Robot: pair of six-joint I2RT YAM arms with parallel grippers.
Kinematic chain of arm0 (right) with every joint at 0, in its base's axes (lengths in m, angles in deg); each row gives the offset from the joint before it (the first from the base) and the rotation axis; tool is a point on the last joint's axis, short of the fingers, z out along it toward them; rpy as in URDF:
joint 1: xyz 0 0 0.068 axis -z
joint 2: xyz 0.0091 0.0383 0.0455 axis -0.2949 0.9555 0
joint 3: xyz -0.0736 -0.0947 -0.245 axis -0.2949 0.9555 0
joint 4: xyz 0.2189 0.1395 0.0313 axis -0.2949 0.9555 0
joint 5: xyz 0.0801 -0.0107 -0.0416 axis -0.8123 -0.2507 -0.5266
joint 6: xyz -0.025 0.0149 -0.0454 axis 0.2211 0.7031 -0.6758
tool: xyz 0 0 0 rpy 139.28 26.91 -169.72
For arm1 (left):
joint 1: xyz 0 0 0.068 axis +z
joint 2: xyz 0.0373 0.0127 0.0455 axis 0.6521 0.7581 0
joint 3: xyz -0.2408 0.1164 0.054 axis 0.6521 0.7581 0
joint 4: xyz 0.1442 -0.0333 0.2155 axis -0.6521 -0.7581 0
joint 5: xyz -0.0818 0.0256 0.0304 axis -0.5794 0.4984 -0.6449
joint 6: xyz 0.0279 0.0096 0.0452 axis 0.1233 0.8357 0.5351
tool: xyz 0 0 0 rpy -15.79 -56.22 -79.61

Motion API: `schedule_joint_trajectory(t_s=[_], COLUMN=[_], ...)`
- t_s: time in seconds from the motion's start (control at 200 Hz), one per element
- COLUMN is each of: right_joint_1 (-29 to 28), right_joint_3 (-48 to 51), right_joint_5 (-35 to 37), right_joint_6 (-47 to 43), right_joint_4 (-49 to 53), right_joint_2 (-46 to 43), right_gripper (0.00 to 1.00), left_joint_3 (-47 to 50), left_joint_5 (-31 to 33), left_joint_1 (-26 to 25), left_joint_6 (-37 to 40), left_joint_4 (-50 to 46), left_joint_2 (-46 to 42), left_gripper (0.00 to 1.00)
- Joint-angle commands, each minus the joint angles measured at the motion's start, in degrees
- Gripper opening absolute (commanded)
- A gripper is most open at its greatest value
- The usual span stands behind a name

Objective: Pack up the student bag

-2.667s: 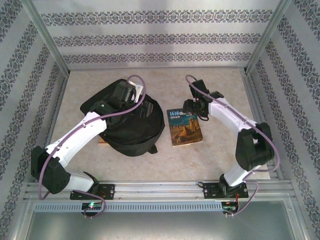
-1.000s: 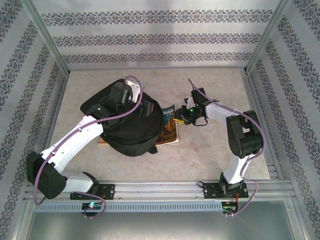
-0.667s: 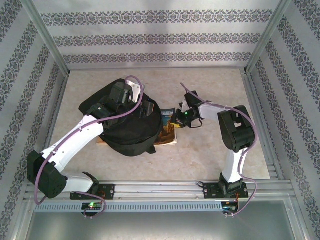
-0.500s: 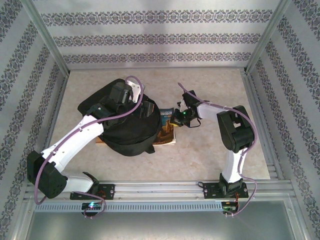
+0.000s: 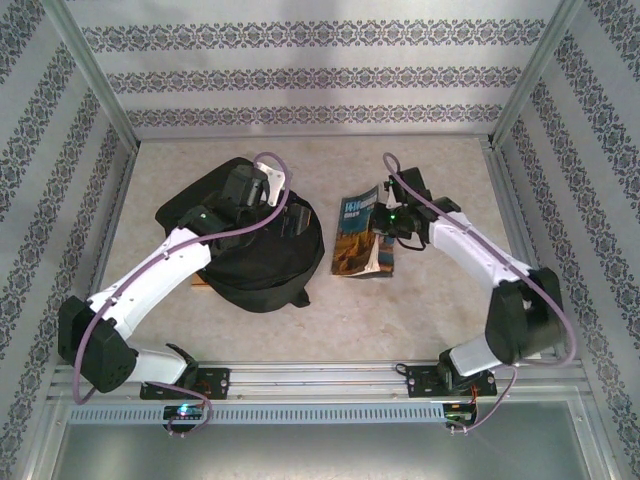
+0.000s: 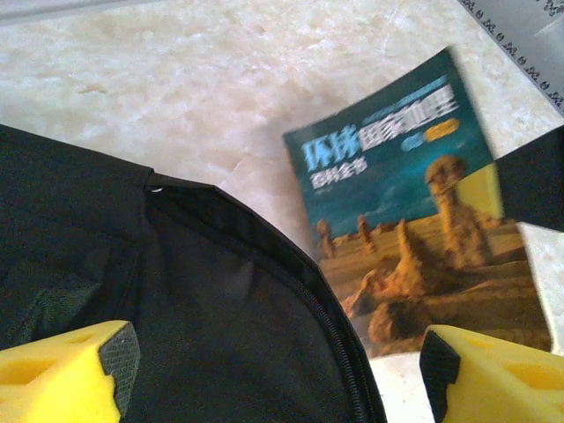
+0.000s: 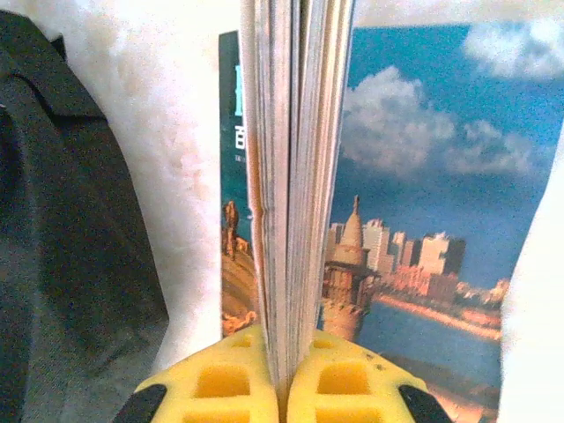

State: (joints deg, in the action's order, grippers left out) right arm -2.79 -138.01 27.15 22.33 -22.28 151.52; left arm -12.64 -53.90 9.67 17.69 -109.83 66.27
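Right of the bag, the right end effector pinches the unpacked book; the left end effector is open.

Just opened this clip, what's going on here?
The right hand is shut on the page edges of a book, holding it tilted up with a cover hanging loose, just to the right of the black backpack on the table. The left hand hangs open over the backpack near its zipper edge, gripping nothing that I can see. The book is not in the backpack yet.
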Motion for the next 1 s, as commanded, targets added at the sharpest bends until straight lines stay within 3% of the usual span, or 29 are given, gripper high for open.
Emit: schedule_joint_trajectory(t_s=[0.0, 0.13, 0.28, 0.44, 0.505, 0.61, 0.839, 0.994], right_joint_1=[-1.4, -2.0, -2.0, -1.7, -1.5, -1.1, -0.6, -0.3], right_joint_3=[-1.1, -3.4, -4.2, -3.0, -2.5, -0.1, 2.5, 3.0], right_joint_5=[5.1, 0.5, -11.7, -25.8, -28.9, -34.7, -42.6, -44.2], right_joint_6=[-4.0, -5.6, -5.6, -3.0, -1.7, 2.4, 10.6, 12.8], right_joint_4=[1.2, -0.6, -7.5, -16.7, -19.4, -26.8, -38.0, -40.8], right_joint_2=[-5.5, -11.6, -17.1, -19.5, -20.0, -21.3, -22.0, -21.4], right_gripper=[0.00, 0.00, 0.00, 0.00, 0.00, 0.00, 0.00, 0.00], left_joint_3=[-3.4, -8.0, -11.6, -14.2, -14.7, -13.8, -5.6, -2.1], left_joint_5=[-0.7, -1.2, -4.1, -17.8, -23.8, -26.8, -40.1, -47.3], left_joint_1=[0.4, 0.7, 2.2, 5.9, 6.5, 6.8, 9.8, 10.1], left_joint_6=[-1.4, -2.4, -4.0, -6.3, -6.9, -7.7, -16.2, -23.1], left_joint_4=[-2.2, -6.1, -8.4, -8.4, -7.5, -5.6, 9.4, 20.6], left_joint_2=[0.5, 0.4, -1.0, -1.0, -0.7, -1.3, -3.9, -3.9], left_gripper=[0.85, 0.88, 0.93, 0.97, 0.93, 0.92, 0.91, 0.79])
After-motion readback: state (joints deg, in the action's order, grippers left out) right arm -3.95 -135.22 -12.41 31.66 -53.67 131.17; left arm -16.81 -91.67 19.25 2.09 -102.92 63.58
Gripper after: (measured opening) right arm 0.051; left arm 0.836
